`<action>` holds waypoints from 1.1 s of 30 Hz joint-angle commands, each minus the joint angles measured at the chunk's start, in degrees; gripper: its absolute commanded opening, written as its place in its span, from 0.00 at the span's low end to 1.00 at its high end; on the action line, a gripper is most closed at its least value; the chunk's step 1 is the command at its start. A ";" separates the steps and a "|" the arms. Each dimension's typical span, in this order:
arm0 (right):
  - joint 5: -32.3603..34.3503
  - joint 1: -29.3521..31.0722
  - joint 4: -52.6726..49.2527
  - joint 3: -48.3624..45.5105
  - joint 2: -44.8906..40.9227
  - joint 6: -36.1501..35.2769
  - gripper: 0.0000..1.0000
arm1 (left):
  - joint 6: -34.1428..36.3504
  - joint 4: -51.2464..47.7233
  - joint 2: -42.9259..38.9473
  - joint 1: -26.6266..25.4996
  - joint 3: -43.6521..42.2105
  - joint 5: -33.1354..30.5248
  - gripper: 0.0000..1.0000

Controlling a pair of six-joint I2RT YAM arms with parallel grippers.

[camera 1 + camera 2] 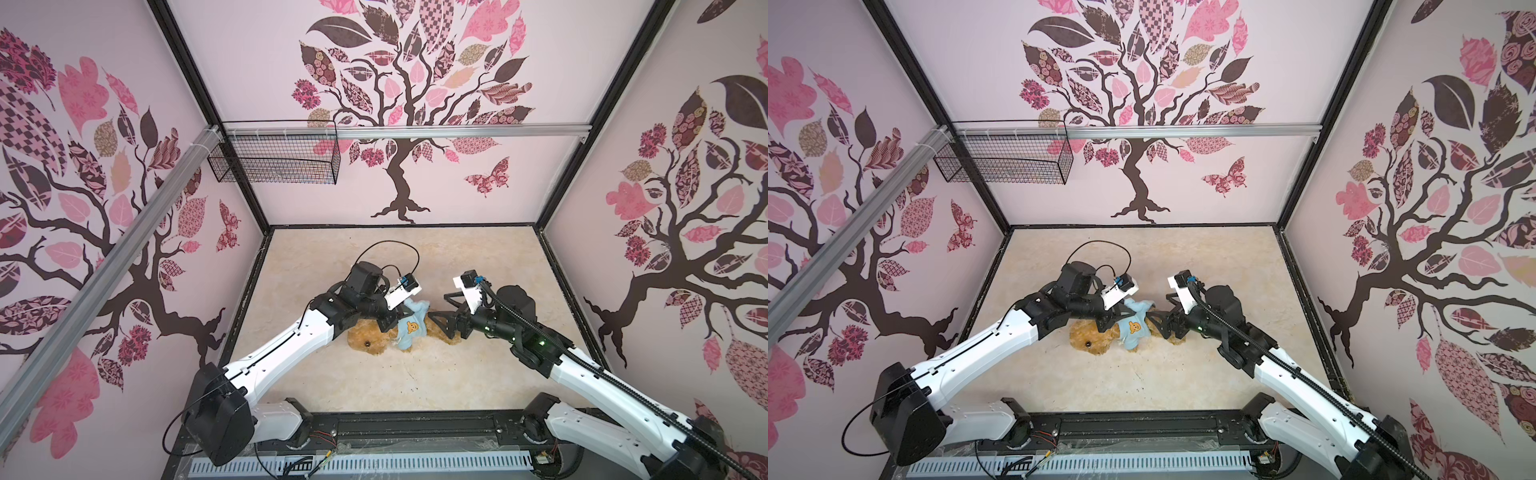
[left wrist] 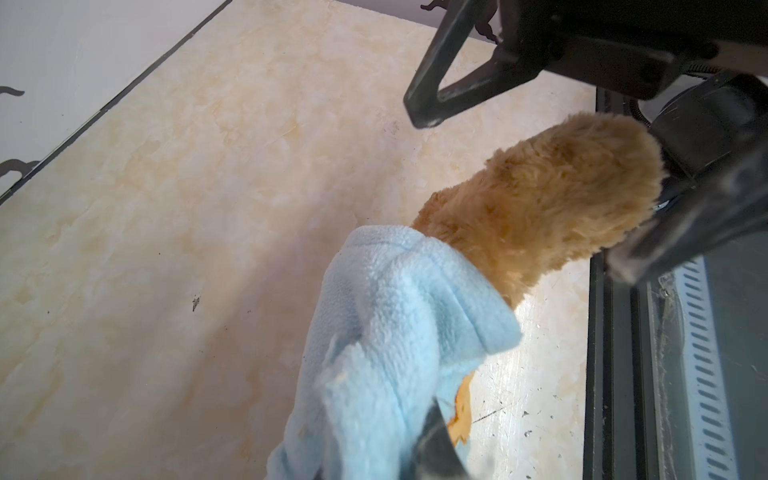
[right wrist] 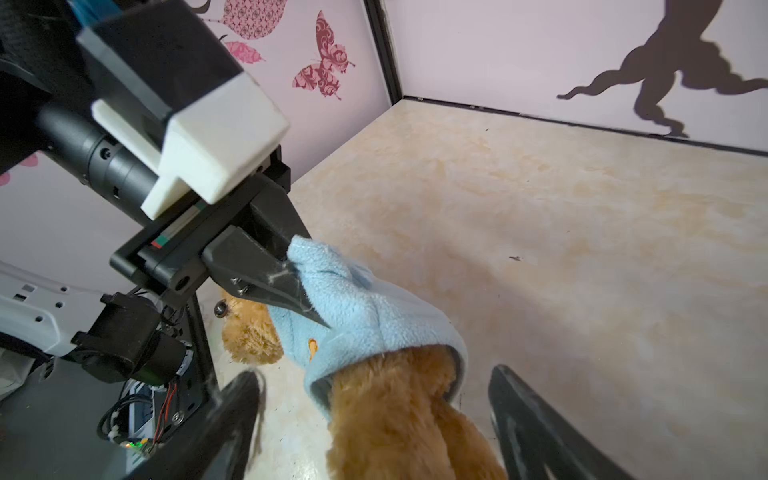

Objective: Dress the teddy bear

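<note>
The teddy bear (image 1: pixel 368 341) lies on the marbled floor, head to the left in both top views, with a light-blue shirt (image 1: pixel 409 328) over its middle. In the right wrist view the bear's brown lower body (image 3: pixel 399 419) sticks out of the shirt's hem (image 3: pixel 374 320). My left gripper (image 1: pixel 395 319) is shut on the top of the shirt (image 2: pixel 386 332), pinching a fold of the fabric. My right gripper (image 3: pixel 374 374) stands open, with the bear's lower body between its fingers (image 3: pixel 237 415) and a gap on each side. In the left wrist view a bear leg (image 2: pixel 540 199) lies between those fingers (image 2: pixel 436 95).
A black wire basket (image 1: pixel 274 160) hangs from the aluminium rail (image 1: pixel 457 132) on the back wall, at the left. Patterned walls close the cell on three sides. A black base rail (image 1: pixel 415 428) runs along the front edge. Bare floor (image 1: pixel 457 257) lies behind the bear.
</note>
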 commanded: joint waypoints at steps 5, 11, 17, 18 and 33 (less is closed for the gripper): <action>-9.68 0.11 8.98 -2.22 6.69 2.11 0.92 | -0.70 3.79 -2.77 -1.72 -4.15 0.35 0.05; -11.77 0.11 13.12 -4.02 12.91 2.35 0.75 | -1.29 4.45 -3.48 -2.00 -5.46 0.39 0.08; -9.67 0.15 27.18 -15.24 15.25 3.33 0.37 | -3.19 4.98 -3.81 -2.06 -9.02 -0.29 0.18; -9.18 0.15 29.27 -16.36 16.27 3.92 0.33 | -3.47 4.93 -3.68 -2.06 -9.52 -0.34 0.19; -2.48 4.37 40.12 -23.81 18.32 0.61 0.05 | -4.87 -1.19 -6.74 -2.00 -10.46 0.14 0.59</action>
